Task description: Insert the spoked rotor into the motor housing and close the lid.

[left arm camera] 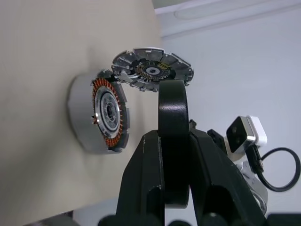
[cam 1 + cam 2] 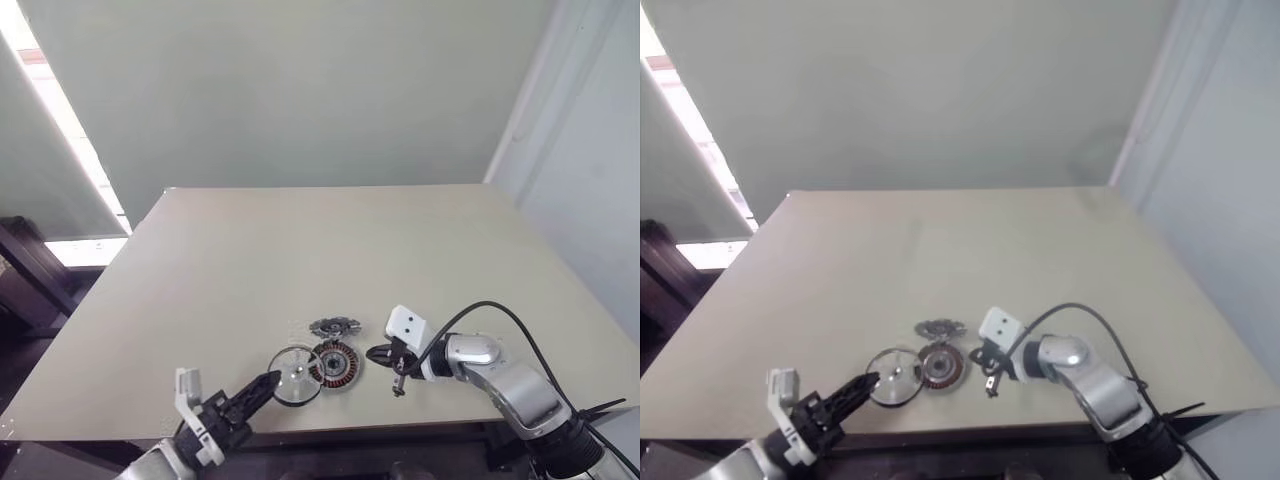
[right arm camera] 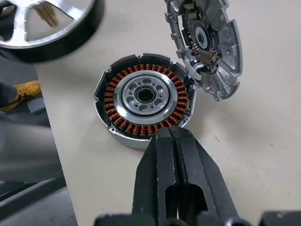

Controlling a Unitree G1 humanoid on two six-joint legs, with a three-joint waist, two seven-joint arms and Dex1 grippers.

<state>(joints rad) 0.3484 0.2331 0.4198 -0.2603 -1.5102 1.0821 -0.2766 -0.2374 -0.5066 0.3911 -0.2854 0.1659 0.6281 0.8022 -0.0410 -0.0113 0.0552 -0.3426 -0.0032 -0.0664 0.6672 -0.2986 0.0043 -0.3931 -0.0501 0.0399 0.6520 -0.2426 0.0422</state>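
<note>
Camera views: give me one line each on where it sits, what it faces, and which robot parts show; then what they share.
Head eyes: above, looking down at the table; both arms show.
Left wrist: along the left gripper, shut on the spoked rotor.
Right wrist: along the shut right gripper, facing the motor housing.
Shared: housing and lid.

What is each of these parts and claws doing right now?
spoked rotor: held on edge in the left gripper, not in the housing.
motor housing: on the table, open, copper windings bare.
lid: open, tilted up beside the housing.
left gripper: jaws clamped on the rotor's rim.
right gripper: jaws shut, empty, at the housing's rim.
</note>
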